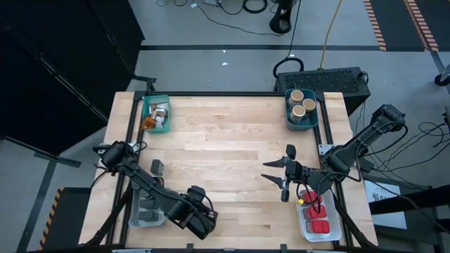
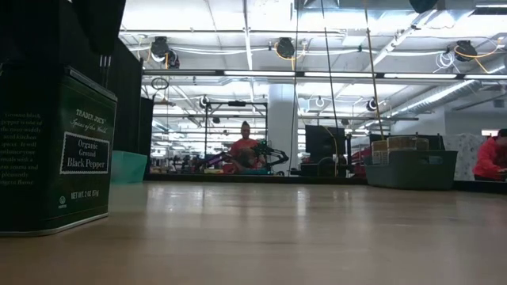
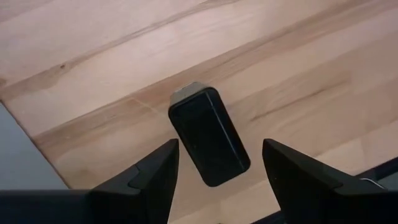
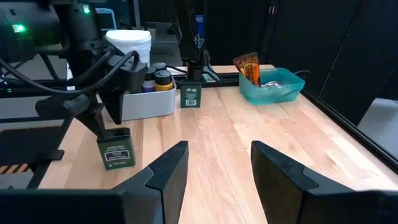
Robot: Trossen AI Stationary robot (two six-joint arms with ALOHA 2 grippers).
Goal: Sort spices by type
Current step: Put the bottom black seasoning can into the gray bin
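Observation:
A black pepper tin (image 3: 208,137) stands upright on the table near its near edge, also in the low view (image 2: 51,150) and the right wrist view (image 4: 116,149). My left gripper (image 3: 221,144) hangs over it, open, one finger on each side and above its top, apart from it. In the high view the left gripper (image 1: 202,223) hides that tin. A second black tin (image 1: 157,167) stands farther left by the clear bin. My right gripper (image 1: 269,171) is open and empty over the table's right half, pointing left (image 4: 219,146).
A teal bin (image 1: 156,123) at the far left holds printed packets, and a teal bin (image 1: 290,112) at the far right holds tan cylinders. The clear bin (image 1: 137,218) near left holds dark jars. The clear bin (image 1: 304,223) near right holds red tins. Bare wood lies mid-table. People show beyond.

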